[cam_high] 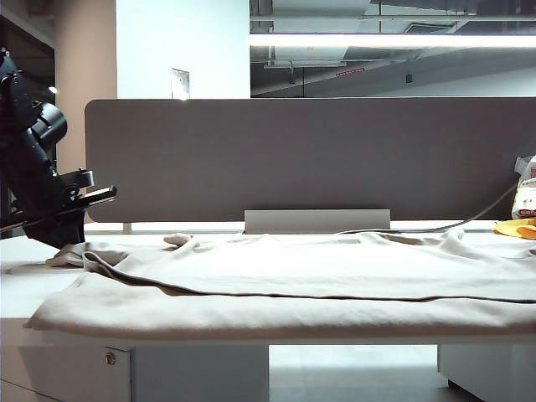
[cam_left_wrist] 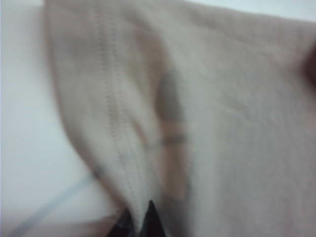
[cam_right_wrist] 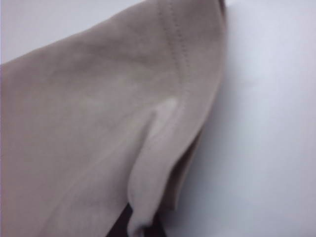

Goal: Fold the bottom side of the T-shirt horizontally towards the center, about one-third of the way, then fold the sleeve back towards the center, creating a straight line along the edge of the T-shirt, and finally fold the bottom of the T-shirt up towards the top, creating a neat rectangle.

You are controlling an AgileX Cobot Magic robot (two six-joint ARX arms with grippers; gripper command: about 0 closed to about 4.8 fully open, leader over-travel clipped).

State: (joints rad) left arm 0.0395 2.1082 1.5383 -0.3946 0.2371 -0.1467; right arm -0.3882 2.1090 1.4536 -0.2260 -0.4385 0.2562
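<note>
We see the left claw (cam_left_wrist: 137,223) and right claw (cam_right_wrist: 140,224) clenched on the T-shirt (cam_high: 318,268) hem, which may slip if we pull unevenly.

The T-shirt (cam_high: 335,268) is plain beige (stitched hem lines, no print), lying on a white desk (cam_high: 17,285) before a grey partition (cam_high: 301,159); yellow items (cam_high: 515,228) sit beyond it.

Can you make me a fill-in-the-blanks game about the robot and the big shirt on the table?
1. The T-shirt spread over the table is colored ____.
2. The left tool is shut on the shirt's stitched ____.
3. The right tool is ____ on the cloth.
4. The yellow thing sits at the table's ____ end in the exterior view.

Missing words: beige; hem; shut; right
</note>
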